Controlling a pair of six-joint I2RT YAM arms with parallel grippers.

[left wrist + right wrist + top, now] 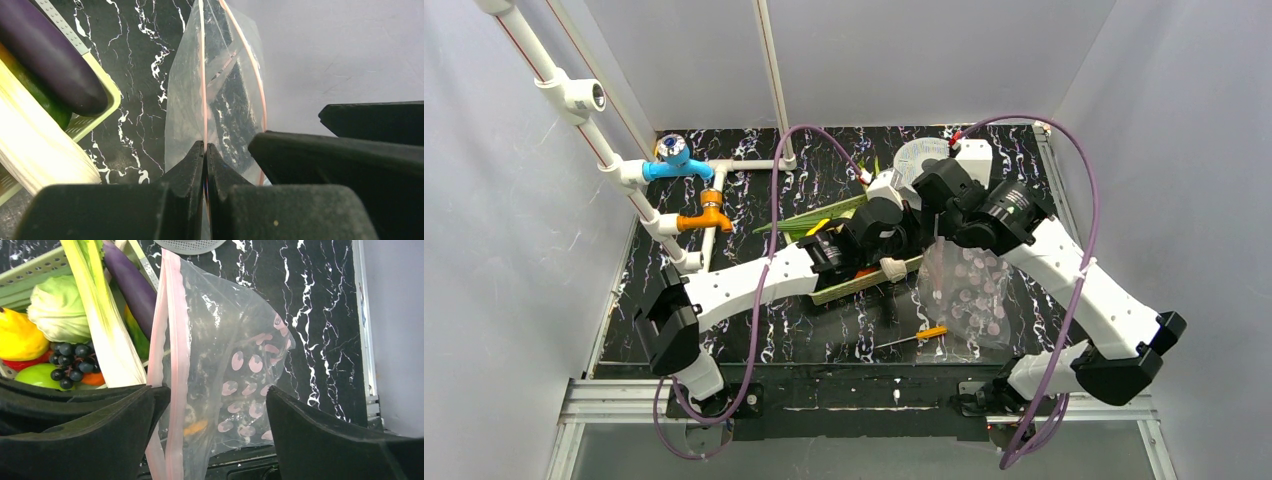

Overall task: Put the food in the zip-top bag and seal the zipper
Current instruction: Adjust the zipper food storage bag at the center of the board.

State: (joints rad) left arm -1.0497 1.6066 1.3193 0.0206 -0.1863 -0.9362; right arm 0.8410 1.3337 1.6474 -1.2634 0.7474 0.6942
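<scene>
The clear zip-top bag point(969, 290) with pink spots hangs upright right of the basket. My left gripper point(205, 148) is shut on its pinkish-red zipper point(202, 75) at the mouth edge; the mouth gapes slightly beyond the jaws. My right gripper point(216, 395) is wide open and straddles the bag point(235, 340) just right of the zipper point(172, 340), touching nothing. The food lies in the pale-green basket point(30, 265): leek point(105, 325), eggplant point(132, 285), cabbage point(57, 310), yellow pepper point(17, 337), green apple point(30, 375), dark grapes point(70, 365). I see no food inside the bag.
A grey round strainer point(919, 155) stands behind the bag. An orange-handled tool point(924, 334) lies on the black marbled table near the front. White pipes with blue and orange taps point(694, 190) stand at back left. Both arms overlap above the basket.
</scene>
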